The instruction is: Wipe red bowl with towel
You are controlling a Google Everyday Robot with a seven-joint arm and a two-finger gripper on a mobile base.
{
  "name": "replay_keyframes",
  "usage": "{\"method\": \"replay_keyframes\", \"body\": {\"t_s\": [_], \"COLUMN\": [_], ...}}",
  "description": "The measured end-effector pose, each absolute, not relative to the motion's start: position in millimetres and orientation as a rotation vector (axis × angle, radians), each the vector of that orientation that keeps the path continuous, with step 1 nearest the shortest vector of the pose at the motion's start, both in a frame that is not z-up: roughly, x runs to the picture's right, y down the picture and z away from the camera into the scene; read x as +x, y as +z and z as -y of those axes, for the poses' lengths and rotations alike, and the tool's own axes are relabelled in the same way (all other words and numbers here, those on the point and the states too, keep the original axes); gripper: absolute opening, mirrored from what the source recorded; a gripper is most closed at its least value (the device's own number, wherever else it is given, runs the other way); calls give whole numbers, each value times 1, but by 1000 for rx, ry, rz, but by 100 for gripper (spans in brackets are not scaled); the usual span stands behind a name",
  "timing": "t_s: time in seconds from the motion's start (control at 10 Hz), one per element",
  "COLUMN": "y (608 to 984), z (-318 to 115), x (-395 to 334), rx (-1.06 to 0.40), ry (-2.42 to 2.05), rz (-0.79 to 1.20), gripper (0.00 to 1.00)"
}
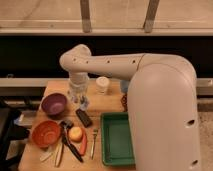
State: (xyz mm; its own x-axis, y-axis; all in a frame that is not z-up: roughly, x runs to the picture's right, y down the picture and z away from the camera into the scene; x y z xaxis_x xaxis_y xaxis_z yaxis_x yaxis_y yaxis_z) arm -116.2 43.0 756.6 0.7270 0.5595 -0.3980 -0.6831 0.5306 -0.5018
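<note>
The red bowl (46, 133) sits at the front left of the wooden table (107, 102), upright and apparently with nothing inside it. My gripper (80, 99) points down at the back left of the table, just right of a purple bowl (54, 103). A small bluish cloth-like thing (83, 104), likely the towel, lies behind the gripper and is mostly hidden by it. The gripper is well behind the red bowl and apart from it.
A white cup (102, 84) stands at the back. A green tray (116, 137) lies at the front right. A black object (84, 118), a yellow fruit (75, 133), a fork (94, 142) and other utensils (70, 145) lie beside the red bowl. My arm covers the table's right side.
</note>
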Motion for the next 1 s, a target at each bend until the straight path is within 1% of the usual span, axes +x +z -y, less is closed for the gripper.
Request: {"method": "replay_keyframes", "body": {"t_s": [0.6, 0.8, 1.0], "y": [758, 755, 743], "z": [-43, -57, -80], "x": [-113, -126, -143], "rx": [-681, -692, -706], "ry": [744, 703, 669], "rz": [-201, -180, -161], "gripper": [0, 0, 0]}}
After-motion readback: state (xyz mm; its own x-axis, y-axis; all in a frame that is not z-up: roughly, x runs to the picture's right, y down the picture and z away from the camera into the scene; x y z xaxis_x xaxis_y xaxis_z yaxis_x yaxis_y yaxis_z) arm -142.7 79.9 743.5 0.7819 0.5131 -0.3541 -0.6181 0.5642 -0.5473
